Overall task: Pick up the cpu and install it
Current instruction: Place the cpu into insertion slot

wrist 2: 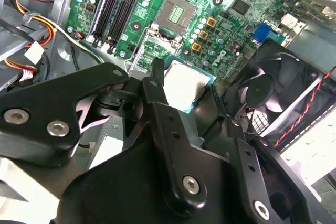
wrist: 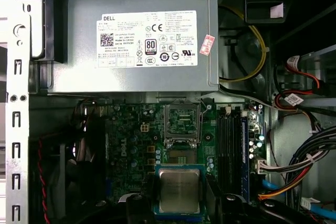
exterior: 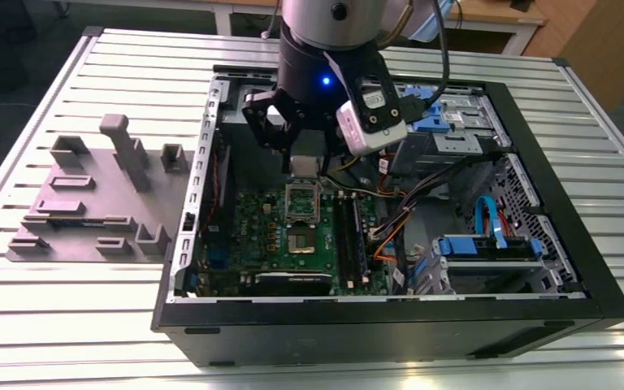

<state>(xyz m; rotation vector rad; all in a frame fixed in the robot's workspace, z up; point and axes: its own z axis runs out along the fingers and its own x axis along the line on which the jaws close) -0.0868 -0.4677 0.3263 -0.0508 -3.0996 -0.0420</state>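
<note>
— Holding anything in the gripper point(exterior: 303, 161)?

— Yes: clamping the cpu point(wrist: 179, 191), with the jaws drawn in narrow against 2 opposite edges, shiny metal top showing in the first wrist view. Hanging over the motherboard point(exterior: 256, 221) inside the open computer case point(exterior: 399, 329), close by the socket point(wrist: 181, 157), not yet seated in it.

— Worst to fear from here?

— Landing crooked, at a guess. Coming down tilted, or turned the wrong way round, could crush the socket's fine contacts. Slipping out of so thin a grip could drop the chip onto the board. Cannot tell the corner marking, so cannot vouch for the orientation.

— Anything in the way?

— Right beside the socket, a swung-open load plate point(wrist: 181, 120), on the side toward the power supply point(wrist: 136, 40); could catch an edge of the chip on the way down. Along 1 flank, memory slots point(wrist: 231, 145); on the other, a black fan point(wrist 2: 273, 90), both near. Past the slots, a loose bundle of orange, yellow and black cables point(wrist: 294, 179), apart from the socket. Toward the exterior view's right, a blue drive cage point(exterior: 486, 248); toward the exterior view's left, a grey fixture point(exterior: 95, 199) out on the tabletop point(exterior: 74, 325), well apart from the work.

— So tight, but open from above?

— Seems so, judging by the bare socket.
</note>
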